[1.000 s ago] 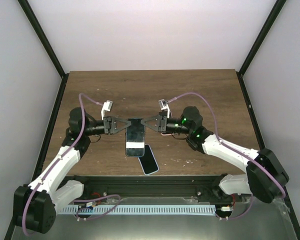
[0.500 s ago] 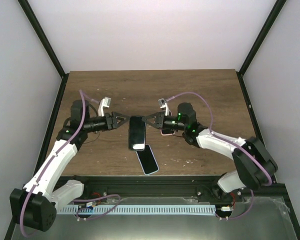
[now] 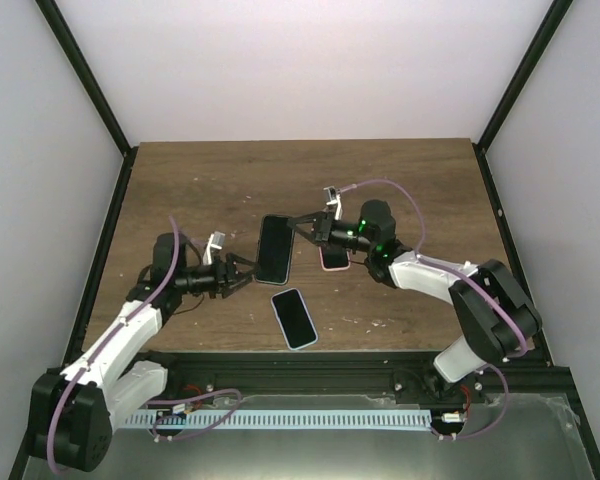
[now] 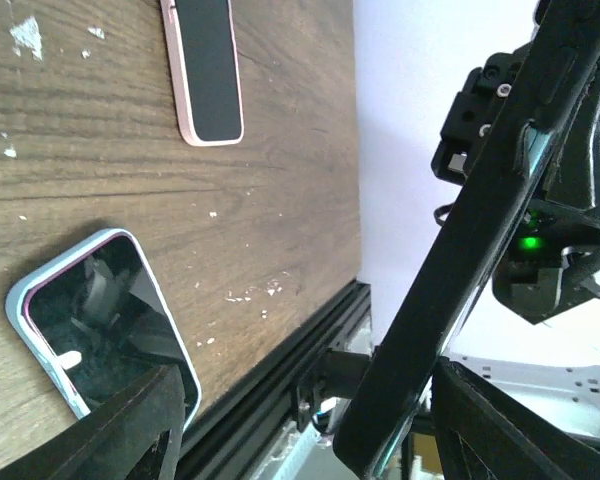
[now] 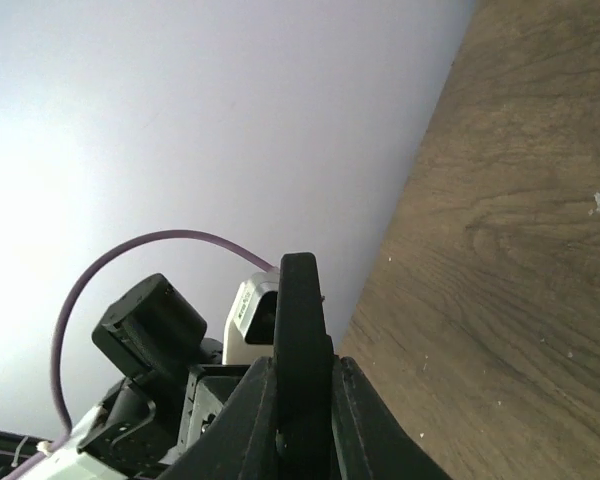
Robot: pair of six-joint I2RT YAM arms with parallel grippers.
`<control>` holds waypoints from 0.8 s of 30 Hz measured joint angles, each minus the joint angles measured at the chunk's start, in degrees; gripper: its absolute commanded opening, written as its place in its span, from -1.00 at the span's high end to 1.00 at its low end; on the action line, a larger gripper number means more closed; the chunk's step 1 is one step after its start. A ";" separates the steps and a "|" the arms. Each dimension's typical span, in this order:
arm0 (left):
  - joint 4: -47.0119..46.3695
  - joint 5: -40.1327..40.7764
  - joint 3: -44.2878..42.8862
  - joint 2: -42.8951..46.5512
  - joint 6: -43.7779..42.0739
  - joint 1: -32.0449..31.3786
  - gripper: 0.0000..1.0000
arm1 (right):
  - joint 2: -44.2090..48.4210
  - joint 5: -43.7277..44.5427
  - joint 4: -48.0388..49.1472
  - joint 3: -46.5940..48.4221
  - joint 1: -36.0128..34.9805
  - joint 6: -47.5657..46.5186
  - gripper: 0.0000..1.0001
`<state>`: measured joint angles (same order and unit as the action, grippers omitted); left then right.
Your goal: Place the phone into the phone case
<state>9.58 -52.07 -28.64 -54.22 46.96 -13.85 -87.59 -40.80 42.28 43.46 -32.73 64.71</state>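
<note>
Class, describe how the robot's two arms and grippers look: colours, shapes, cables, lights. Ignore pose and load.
Both the left arm and right arm have white shells with black joints. A purple cable loops along each. The left gripper and right gripper are black with tapered fingers. Green lights glow on the right wrist.

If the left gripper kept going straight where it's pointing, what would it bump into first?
Probably the dark phone that the right gripper holds up. The left gripper, open, points at its lower edge. Depth is hard to judge.
</note>
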 measured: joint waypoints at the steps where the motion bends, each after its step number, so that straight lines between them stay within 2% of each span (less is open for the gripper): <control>1: -2.01 -0.90 1.46 -0.04 1.92 0.00 -0.31 | -0.37 0.00 1.05 0.00 0.04 0.72 0.92; 8: -9.70 -3.54 3.80 -0.37 9.07 0.04 -0.14 | -3.48 0.57 3.82 0.00 0.15 4.42 0.92; 11: -12.15 -3.98 4.04 -0.37 11.30 0.04 0.06 | -3.48 0.79 4.57 0.00 0.15 4.83 0.92; 14: -14.36 -4.63 4.55 -0.59 13.46 0.04 0.40 | -3.48 1.11 4.72 0.00 0.15 4.83 0.92; 18: -16.26 -5.33 5.18 -0.72 14.38 0.04 0.95 | -3.50 1.95 4.24 0.00 0.17 4.72 0.92; 19: -17.00 -5.84 5.22 -0.70 13.97 0.04 1.00 | -3.54 2.21 3.76 0.00 0.31 4.87 0.92; 24: -17.88 -6.40 4.66 -1.70 10.97 -0.24 1.00 | -3.76 2.51 2.40 -0.04 0.61 5.60 0.92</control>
<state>-8.29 -58.48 -23.99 -55.92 57.93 -14.09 -91.35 -38.28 44.69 43.42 -32.12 70.30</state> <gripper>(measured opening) 0.092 0.108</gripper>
